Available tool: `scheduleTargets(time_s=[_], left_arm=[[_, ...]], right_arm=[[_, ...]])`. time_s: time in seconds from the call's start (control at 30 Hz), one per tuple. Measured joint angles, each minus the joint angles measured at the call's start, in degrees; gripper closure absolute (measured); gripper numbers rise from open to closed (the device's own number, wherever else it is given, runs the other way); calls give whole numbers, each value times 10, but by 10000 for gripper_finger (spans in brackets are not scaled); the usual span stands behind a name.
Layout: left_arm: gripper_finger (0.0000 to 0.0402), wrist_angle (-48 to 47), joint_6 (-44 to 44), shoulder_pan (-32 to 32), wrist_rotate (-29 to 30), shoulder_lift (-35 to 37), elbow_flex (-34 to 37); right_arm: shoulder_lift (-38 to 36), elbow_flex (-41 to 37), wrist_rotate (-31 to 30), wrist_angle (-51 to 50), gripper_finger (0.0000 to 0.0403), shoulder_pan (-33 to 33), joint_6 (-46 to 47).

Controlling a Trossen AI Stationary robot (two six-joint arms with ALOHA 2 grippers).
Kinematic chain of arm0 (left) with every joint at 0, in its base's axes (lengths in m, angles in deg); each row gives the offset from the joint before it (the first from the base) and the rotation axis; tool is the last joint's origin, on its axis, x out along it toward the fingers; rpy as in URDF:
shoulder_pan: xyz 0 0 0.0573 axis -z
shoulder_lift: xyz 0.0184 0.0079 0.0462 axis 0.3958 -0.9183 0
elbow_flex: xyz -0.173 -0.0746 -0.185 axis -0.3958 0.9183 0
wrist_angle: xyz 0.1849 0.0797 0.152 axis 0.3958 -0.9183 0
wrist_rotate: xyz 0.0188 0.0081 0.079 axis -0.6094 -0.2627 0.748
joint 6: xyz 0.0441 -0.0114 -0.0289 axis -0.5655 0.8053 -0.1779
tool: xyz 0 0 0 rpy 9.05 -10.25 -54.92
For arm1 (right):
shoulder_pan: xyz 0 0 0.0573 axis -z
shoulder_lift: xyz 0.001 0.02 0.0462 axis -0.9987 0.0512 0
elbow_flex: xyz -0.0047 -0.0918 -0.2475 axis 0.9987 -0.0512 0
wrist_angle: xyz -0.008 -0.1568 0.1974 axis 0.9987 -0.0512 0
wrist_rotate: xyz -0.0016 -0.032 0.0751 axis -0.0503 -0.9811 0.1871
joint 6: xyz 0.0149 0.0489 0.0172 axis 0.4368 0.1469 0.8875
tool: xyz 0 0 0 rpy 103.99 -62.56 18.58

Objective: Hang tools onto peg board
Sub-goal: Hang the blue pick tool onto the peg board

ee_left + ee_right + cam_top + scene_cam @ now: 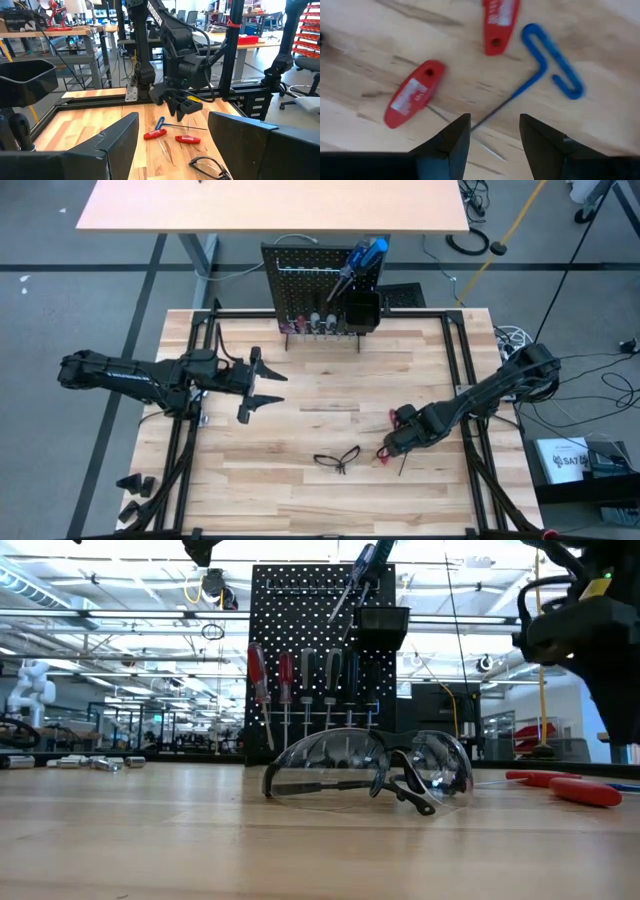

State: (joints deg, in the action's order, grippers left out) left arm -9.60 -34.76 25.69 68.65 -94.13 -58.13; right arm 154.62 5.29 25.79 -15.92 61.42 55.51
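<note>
While several screwdrivers (318, 323) are hanging on the peg board (300, 275) at 12 o'clock | glasses (337, 458) and hex keys (415, 94) are still lying on the desk (300, 500) | right end effector (392, 448) is hovering released over the blue hex key (547, 65) | left end effector (262, 385), released, is waiting at 9 o'clock

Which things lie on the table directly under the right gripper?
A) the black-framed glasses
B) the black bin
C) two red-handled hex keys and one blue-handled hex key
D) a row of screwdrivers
C: the right wrist view shows the right gripper open above two red-handled hex keys and a blue-handled hex key on the wood.
</note>
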Motion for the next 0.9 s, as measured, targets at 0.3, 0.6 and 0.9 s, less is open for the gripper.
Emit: scheduleTargets(time_s=[0.3, 0.6, 0.9], left_arm=[[155, 0, 0, 0, 0, 0, 0], [155, 0, 0, 0, 0, 0, 0], [155, -1, 0, 0, 0, 0, 0]], right_arm=[[0, -52, -1, 117, 241, -20, 53], [0, -53, 0, 114, 241, -32, 67], [35, -53, 9, 115, 241, -45, 80]])
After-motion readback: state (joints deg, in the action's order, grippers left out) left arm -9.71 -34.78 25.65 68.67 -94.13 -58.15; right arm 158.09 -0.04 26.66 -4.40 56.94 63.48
